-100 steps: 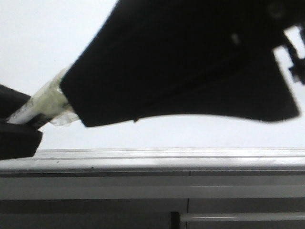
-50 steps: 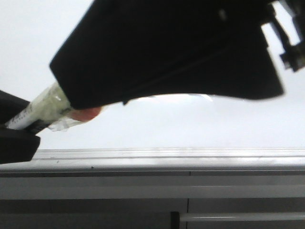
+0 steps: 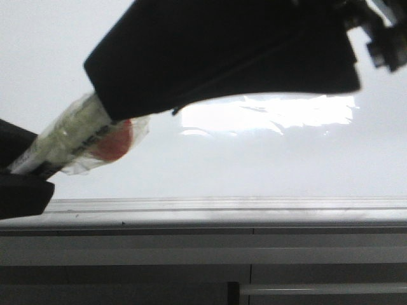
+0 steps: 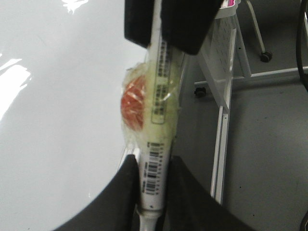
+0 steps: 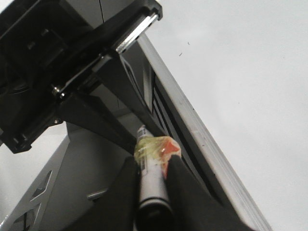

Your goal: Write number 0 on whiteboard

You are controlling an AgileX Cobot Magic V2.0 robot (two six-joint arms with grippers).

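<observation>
While a dark arm fills the front view, the taped marker slants over the whiteboard. At the left wrist, the left gripper pinches the marker (barcode showing). At the right wrist, the right gripper pinches its marker beside the frame. No 0 visible.

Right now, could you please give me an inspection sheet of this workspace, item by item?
Surface: whiteboard, glossy white, bright glare patch, grey frame strip along its edge.
Job's things: number 0 not seen on the visible board; marker wrapped in clear tape with an orange patch.
Clutter: nothing seen.
Grippers: left gripper and right gripper both shut on the marker, at different places along it.
Cables: one dark cable at the edge of the left wrist view.
Surroundings: white wheeled frame on grey floor.
</observation>
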